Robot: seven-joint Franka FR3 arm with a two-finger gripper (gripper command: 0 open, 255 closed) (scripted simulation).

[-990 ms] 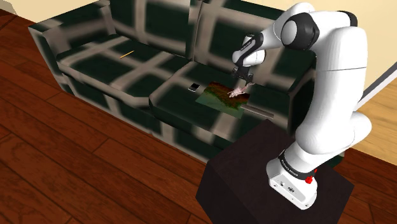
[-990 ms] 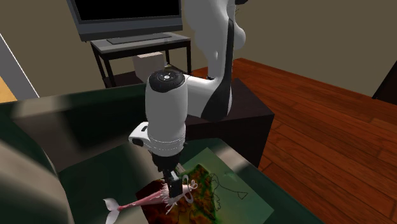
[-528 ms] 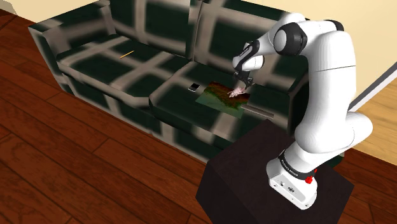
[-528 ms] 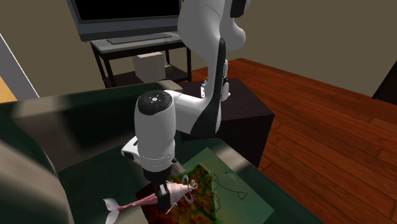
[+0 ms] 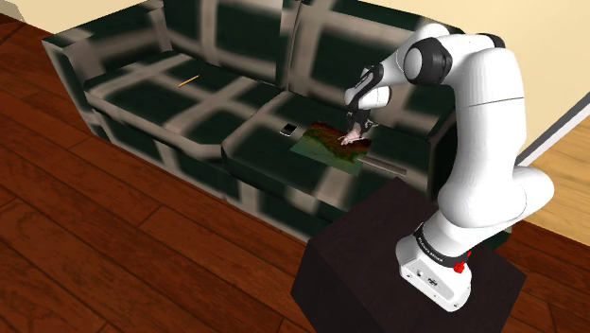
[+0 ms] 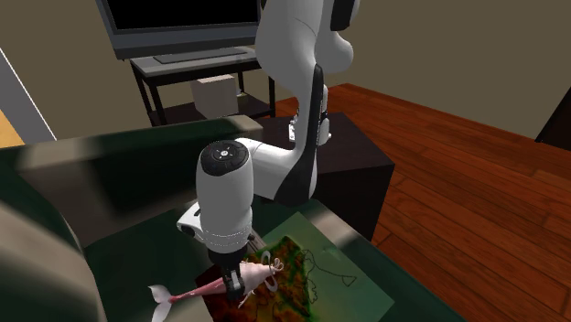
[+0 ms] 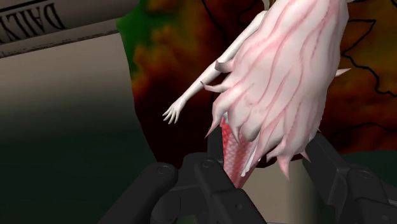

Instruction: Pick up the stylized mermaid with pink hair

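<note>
The mermaid is a pale figure with long pink hair and a pink scaled tail, lying on a colourful map sheet on the sofa seat. In the second exterior view the mermaid stretches along the map sheet, tail fin pointing to that view's left. My gripper comes straight down onto her middle. In the wrist view her hair spreads ahead of my gripper. The black fingers clasp the scaled body from both sides.
The dark checked sofa carries a small dark phone-like object and a pencil. A folded newspaper lies beside the map. A television on a stand and the dark stand box flank the wooden floor.
The hand sank a little lower onto the mermaid, and the fingers went from open to shut around her body. The mermaid has not shifted on the map.
</note>
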